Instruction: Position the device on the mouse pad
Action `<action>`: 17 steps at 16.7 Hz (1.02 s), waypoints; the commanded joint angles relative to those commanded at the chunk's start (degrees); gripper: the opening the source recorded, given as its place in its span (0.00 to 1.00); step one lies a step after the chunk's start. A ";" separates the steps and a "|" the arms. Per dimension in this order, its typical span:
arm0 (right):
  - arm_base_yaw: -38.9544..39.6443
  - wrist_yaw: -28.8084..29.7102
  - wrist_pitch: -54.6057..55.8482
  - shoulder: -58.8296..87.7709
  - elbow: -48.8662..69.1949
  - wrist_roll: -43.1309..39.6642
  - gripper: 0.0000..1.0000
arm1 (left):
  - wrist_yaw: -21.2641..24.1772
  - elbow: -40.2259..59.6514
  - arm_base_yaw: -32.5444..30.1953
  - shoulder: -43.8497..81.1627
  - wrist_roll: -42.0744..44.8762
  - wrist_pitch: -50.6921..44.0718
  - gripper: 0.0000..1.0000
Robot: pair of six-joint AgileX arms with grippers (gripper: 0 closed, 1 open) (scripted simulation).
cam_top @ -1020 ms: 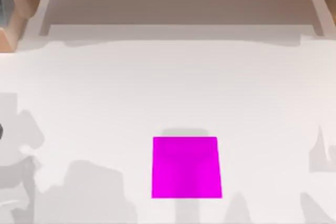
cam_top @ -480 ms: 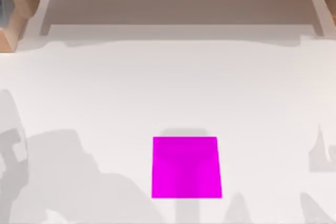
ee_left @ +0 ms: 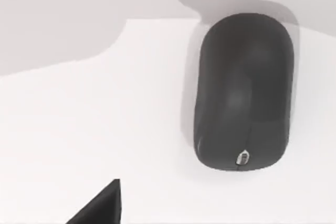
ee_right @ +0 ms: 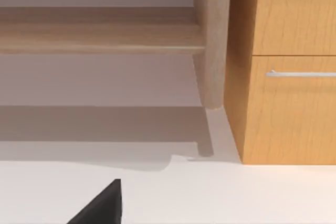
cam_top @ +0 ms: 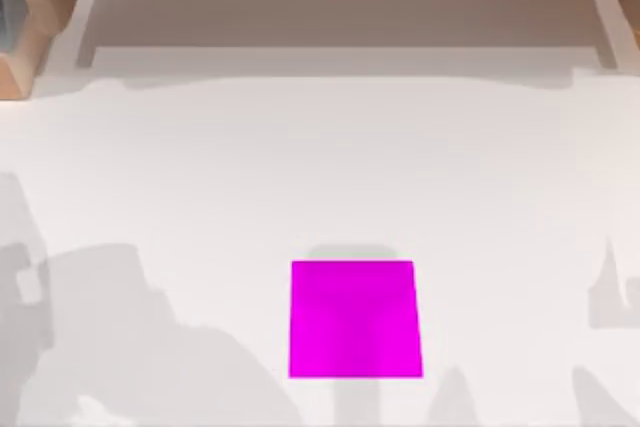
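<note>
The white table is carrying the magenta mouse pad at lower centre, the dark grey mouse is lying bare under the left wrist camera, and I cannot tell either end effector's state.

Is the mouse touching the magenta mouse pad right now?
Apart. The top view shows the mouse pad bare, with nothing on it; the left wrist view shows the mouse lying on plain white table.

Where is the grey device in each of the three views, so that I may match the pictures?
Top view: not in it; the magenta mouse pad lies bare.
Left wrist view: the device lies on the white table.
Right wrist view: not in it.
Shared landmark: the white table.
</note>
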 joint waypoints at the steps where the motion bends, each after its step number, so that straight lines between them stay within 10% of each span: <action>1: 0.00 0.00 0.00 0.00 0.00 0.00 1.00 | 0.00 -1.07 0.05 0.83 0.03 1.92 1.00; 13: 0.00 0.00 0.00 0.00 0.00 0.00 1.00 | 0.02 -11.64 0.29 8.84 0.37 20.54 1.00; 17: 0.00 0.00 0.00 0.00 0.00 0.00 1.00 | 0.02 -11.64 0.29 8.84 0.37 20.54 0.70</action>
